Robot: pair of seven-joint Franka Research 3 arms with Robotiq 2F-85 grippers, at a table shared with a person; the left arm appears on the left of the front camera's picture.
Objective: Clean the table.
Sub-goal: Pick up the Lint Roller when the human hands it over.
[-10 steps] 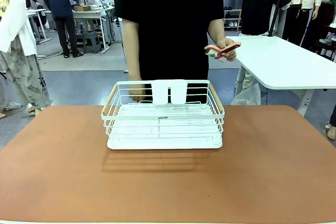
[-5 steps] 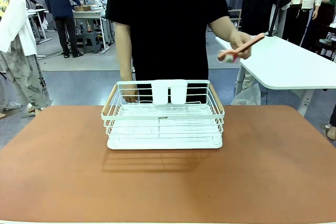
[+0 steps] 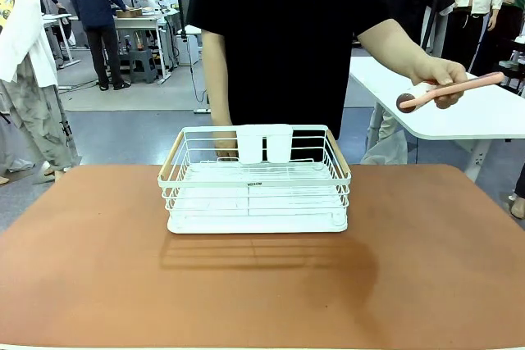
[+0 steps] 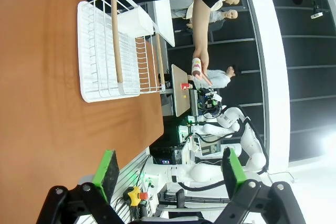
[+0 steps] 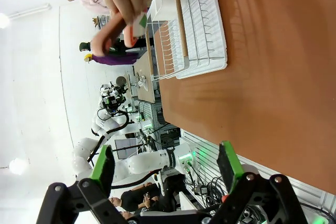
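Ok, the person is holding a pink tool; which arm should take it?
Right, probably. The person's hand holds the pink tool off to the robot's right of the white basket, and the right gripper stands open.

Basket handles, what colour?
Light wood tan handles on the white wire basket; clearest in left wrist view.

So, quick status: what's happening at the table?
Both empty: left gripper open, right gripper open. On table, white wire basket. Far right, person's hand holds pink utensil.
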